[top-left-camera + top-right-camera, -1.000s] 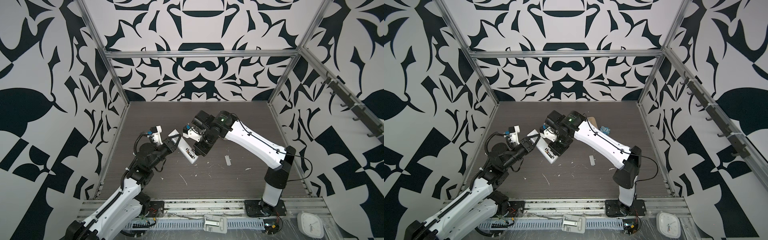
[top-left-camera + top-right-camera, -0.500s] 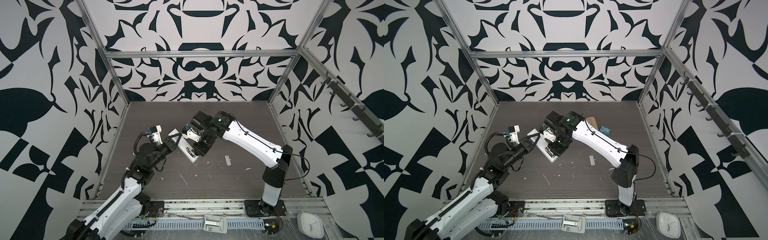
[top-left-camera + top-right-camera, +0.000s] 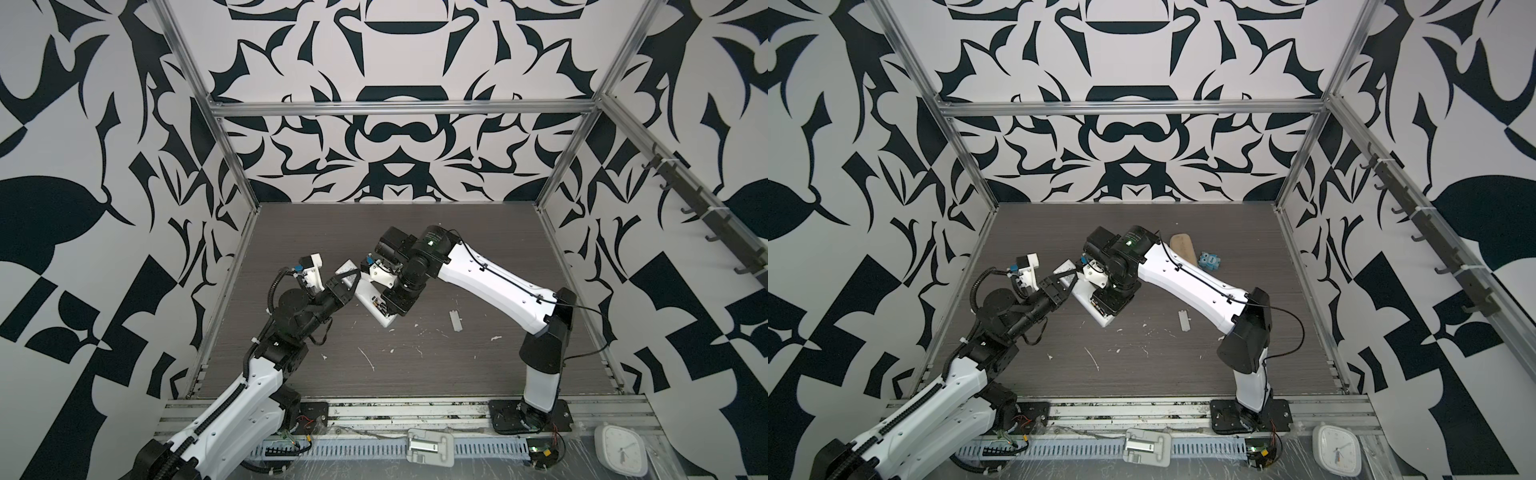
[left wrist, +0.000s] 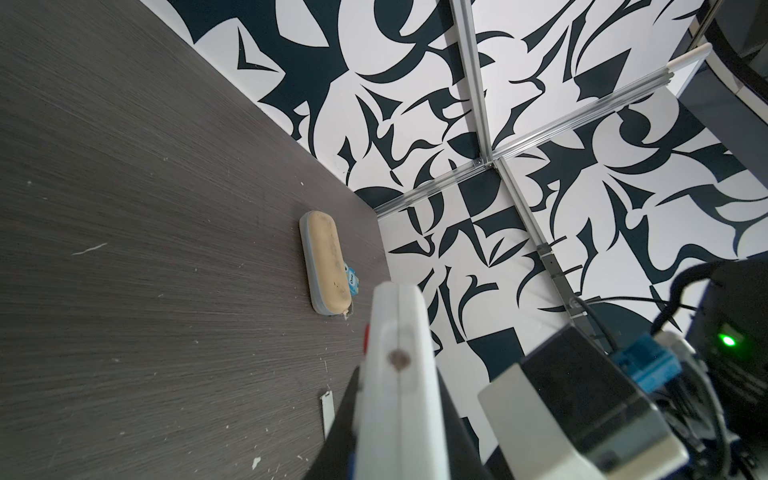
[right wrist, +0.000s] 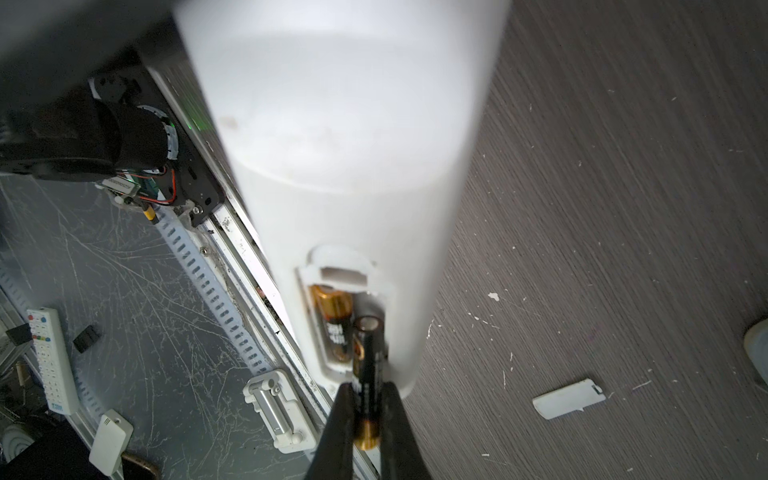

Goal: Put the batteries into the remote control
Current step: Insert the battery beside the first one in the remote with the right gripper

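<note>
The white remote control [image 3: 371, 300] [image 3: 1089, 300] hangs tilted above the table, plain back up. My left gripper [image 3: 347, 283] [image 3: 1065, 277] [image 4: 398, 415] is shut on its upper end [image 4: 397, 357]. Its open compartment at the lower end holds one of the batteries [image 5: 332, 322]. My right gripper [image 3: 390, 308] [image 3: 1106, 306] [image 5: 366, 401] is shut on the other battery [image 5: 368, 370], a black and gold cylinder. That battery's front end dips into the free slot beside the seated one, and its rear end sticks out between the fingers.
The small grey-white cover [image 3: 456, 321] [image 3: 1184, 321] [image 5: 569, 400] lies on the table right of the remote. A beige oblong case [image 3: 1183, 247] [image 4: 326, 262] and a small blue toy [image 3: 1209, 262] sit farther back. White scraps [image 3: 365, 359] dot the front of the table.
The right arm's elbow has drifted slightly to the left while its gripper stays at the remote's lower end. The left arm and the remote have not visibly moved.
</note>
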### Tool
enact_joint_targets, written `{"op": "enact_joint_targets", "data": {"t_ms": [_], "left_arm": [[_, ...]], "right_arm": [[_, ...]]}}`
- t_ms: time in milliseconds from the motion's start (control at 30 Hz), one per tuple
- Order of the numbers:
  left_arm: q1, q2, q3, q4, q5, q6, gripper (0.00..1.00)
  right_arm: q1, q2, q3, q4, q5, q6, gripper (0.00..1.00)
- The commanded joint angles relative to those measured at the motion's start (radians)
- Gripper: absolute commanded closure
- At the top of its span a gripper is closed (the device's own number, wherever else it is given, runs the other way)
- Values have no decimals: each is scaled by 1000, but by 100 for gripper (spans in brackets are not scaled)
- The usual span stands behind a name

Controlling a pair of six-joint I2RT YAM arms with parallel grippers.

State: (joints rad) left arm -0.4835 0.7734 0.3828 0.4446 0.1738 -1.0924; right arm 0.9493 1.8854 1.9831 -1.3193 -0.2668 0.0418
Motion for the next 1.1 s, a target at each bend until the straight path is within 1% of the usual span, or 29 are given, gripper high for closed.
{"op": "enact_joint_targets", "data": {"t_ms": [0, 467, 600, 700, 1067], "left_arm": [[4, -17, -9, 56, -10, -15, 100], [4, -16, -36, 98, -14, -27, 100], [4, -16, -46, 112, -18, -37, 100], [4, -16, -50, 118, -17, -41, 100], [5, -8, -51, 136, -16, -53, 100]], "right_arm": [[2, 4, 34, -4, 21, -6, 100], [5, 44, 89, -11, 28, -5, 99], [8, 46, 94, -12, 26, 0, 91], [8, 43, 87, -15, 26, 2, 87], [10, 38, 88, -8, 29, 3, 79]]}}
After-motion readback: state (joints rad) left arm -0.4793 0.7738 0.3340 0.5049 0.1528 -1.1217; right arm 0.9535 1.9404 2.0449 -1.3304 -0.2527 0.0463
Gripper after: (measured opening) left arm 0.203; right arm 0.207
